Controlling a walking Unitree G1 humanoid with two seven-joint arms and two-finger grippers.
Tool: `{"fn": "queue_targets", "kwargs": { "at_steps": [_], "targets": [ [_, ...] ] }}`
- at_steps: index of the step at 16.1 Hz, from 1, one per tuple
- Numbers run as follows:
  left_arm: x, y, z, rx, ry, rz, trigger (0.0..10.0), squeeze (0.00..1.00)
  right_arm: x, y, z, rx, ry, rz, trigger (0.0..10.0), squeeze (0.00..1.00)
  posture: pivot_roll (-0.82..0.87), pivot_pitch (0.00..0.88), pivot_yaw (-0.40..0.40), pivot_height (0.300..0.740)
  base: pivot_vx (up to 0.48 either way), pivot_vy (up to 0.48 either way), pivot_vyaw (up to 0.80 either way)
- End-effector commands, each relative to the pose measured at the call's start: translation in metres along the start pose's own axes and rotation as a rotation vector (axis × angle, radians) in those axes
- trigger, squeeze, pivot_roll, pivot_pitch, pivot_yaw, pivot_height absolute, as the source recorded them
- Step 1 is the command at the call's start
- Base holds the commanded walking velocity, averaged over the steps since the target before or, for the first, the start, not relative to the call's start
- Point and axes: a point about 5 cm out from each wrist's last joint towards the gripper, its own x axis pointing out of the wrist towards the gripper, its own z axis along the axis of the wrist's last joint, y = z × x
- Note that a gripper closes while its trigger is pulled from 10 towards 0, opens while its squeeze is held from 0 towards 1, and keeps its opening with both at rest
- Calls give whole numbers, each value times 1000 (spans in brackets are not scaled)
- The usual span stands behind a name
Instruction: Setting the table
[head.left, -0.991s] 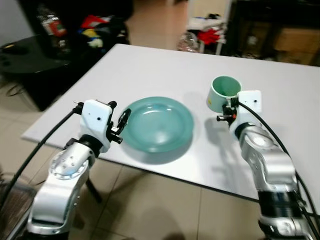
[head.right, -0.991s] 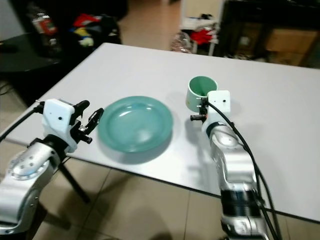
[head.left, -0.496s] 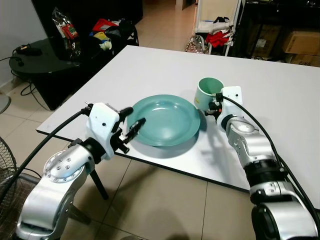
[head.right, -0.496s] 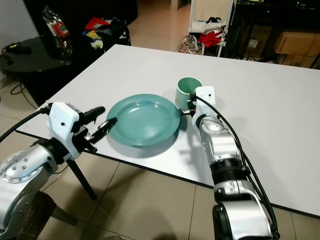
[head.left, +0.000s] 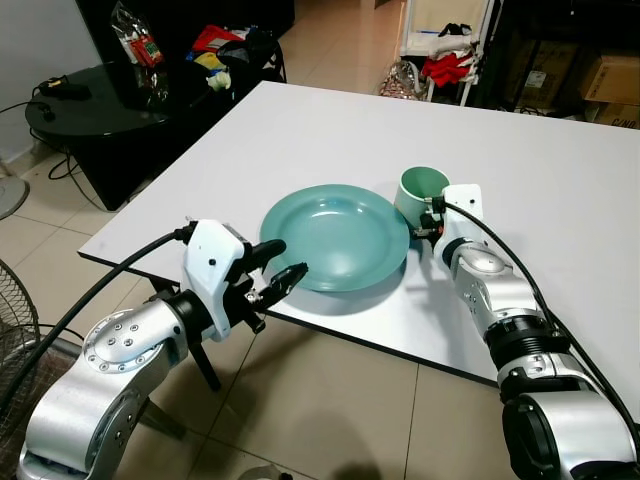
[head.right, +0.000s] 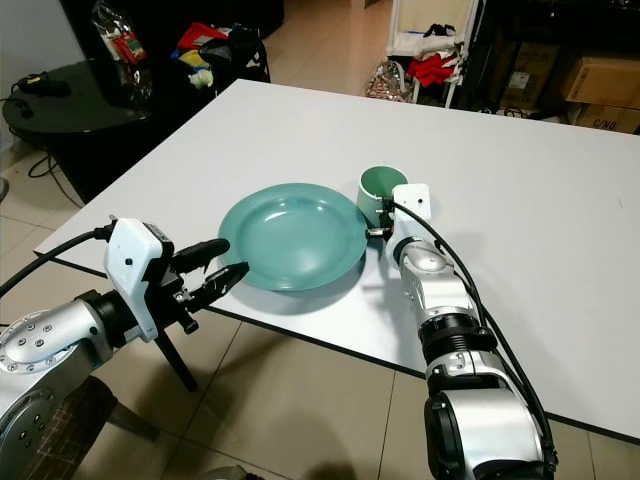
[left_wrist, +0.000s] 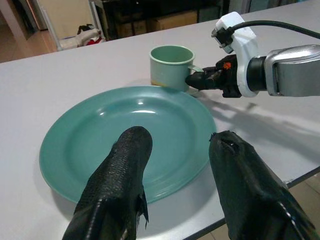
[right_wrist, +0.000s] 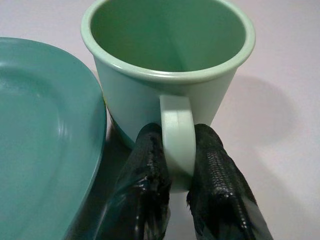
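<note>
A teal plate (head.left: 336, 237) lies on the white table (head.left: 330, 140) near its front edge. A pale green mug (head.left: 420, 194) stands upright just right of the plate, nearly touching its rim. My right gripper (right_wrist: 177, 165) is shut on the mug's handle (right_wrist: 176, 135), its black fingers (right_wrist: 150, 165) pinching it from both sides. My left gripper (head.left: 279, 277) is open and hovers off the table's front edge, left of the plate (left_wrist: 125, 135), with nothing between its fingers (left_wrist: 127, 165).
A black side table (head.left: 110, 110) with a snack bag (head.left: 138, 40) stands to the left. Shelving, boxes and clothes (head.left: 445, 62) sit beyond the table's far end. Tiled floor (head.left: 330, 410) lies below the front edge.
The camera has pulled back and the whole view shifted. My left gripper has moved closer to the plate and now hangs open off the table edge. The right gripper still holds the mug.
</note>
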Motion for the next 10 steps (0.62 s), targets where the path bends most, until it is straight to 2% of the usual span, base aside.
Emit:
{"fn": "queue_targets", "kwargs": {
  "at_steps": [1,2,7,8,10],
  "targets": [
    [-2,1,4,13,-3,1,10000,0,1,1,4,4,-19,2,10000,859,19,0,63,740,0,0,0],
    [-2,1,4,13,-4,2,10000,0,1,1,3,1,-24,0,10000,1000,18,0,62,740,0,0,0],
    [-2,1,6,10,-11,2,10000,0,-11,5,11,-9,-99,30,10000,1000,13,0,58,740,0,0,0],
    [-2,1,6,11,-11,3,10000,0,-17,5,9,-27,-92,24,10000,1000,12,0,58,740,0,0,0],
    [-3,-1,6,22,-5,-1,10000,0,-45,1,3,-47,-98,7,10000,1000,10,0,58,740,0,0,0]
  ]
}}
